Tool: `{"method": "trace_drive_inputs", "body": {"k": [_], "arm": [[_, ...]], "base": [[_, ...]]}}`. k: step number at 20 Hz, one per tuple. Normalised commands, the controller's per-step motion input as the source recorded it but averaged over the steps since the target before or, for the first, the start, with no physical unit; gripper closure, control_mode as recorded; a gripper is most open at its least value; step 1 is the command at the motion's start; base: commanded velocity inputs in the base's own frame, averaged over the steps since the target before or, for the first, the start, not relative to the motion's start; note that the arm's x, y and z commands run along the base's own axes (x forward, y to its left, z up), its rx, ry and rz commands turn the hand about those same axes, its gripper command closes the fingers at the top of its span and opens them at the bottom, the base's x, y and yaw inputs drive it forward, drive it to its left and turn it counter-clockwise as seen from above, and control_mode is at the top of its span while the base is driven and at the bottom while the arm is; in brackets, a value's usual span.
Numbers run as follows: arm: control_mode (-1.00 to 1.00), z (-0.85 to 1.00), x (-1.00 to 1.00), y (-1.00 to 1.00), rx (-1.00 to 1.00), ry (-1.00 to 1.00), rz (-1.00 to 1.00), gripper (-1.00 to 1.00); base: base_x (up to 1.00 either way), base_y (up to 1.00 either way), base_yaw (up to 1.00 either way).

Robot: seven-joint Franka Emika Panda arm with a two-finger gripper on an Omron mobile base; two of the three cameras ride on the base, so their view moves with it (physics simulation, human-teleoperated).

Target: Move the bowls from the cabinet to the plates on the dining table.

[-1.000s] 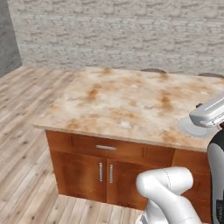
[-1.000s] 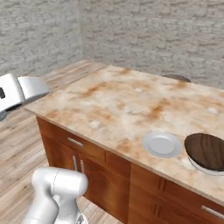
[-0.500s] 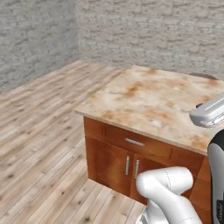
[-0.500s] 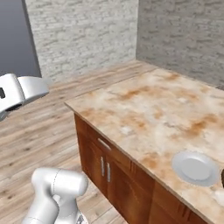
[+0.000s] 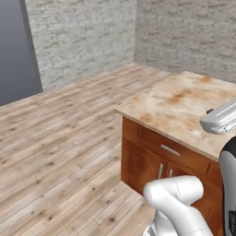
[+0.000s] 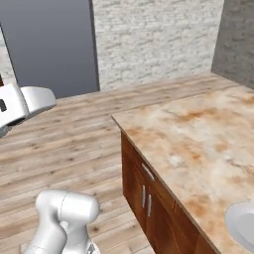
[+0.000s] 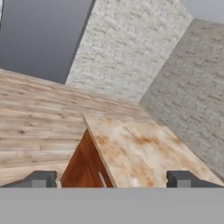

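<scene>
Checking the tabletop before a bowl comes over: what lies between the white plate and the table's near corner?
Bare marbled stone, in the right base view: nothing lies between the white plate and the near corner of the dining table.

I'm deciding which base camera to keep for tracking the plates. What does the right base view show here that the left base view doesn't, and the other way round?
Right base view alone: part of a white plate at the table's near edge. Left base view alone: a silver drawer handle seen face on. Both share the marbled dining table, its wooden doors, the plank floor and the grey brick walls.
</scene>
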Motion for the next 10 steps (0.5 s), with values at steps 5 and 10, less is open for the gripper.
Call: {"method": "trace_drive_inputs", "body": {"k": [5, 10], "arm": [[1.00, 0.00, 0.00, 0.00, 0.00, 0.00, 0.00, -1.00], [1.00, 0.00, 0.00, 0.00, 0.00, 0.00, 0.00, -1.00]], "base": [[0.00, 0.35, 0.45], [0.00, 0.36, 0.43]]}}
